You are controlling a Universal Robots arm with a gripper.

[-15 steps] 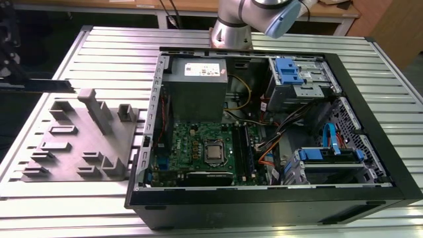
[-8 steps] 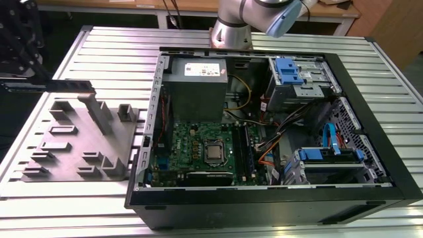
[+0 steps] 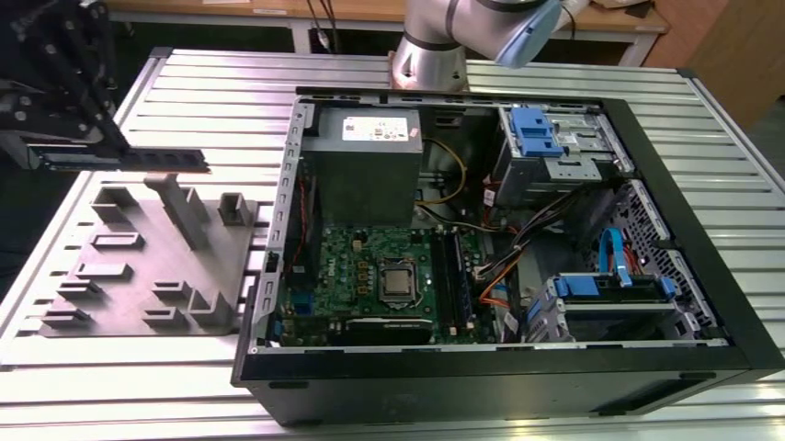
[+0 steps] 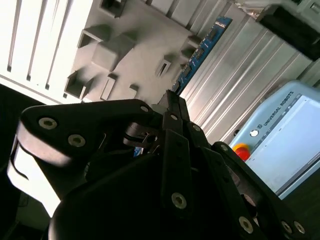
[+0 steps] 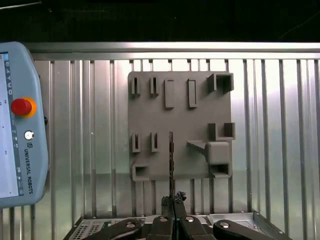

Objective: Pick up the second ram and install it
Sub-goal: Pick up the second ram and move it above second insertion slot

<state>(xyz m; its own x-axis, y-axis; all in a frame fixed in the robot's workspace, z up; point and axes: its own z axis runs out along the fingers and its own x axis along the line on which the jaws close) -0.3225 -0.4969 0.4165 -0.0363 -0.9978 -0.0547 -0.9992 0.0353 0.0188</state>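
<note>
While the jaws pinch the second ram (image 3: 135, 159) near its middle, it hangs level above the grey holder (image 3: 147, 266) on the bench (image 3: 221, 73), well apart from the open computer case (image 3: 491, 395). From where I stand, those two free ends worry me. Even held near its centre, the stick could swivel in the grip and reach the motherboard slots (image 3: 451, 276) crooked, or snag the loose cables (image 3: 521, 243) beside them.
</note>
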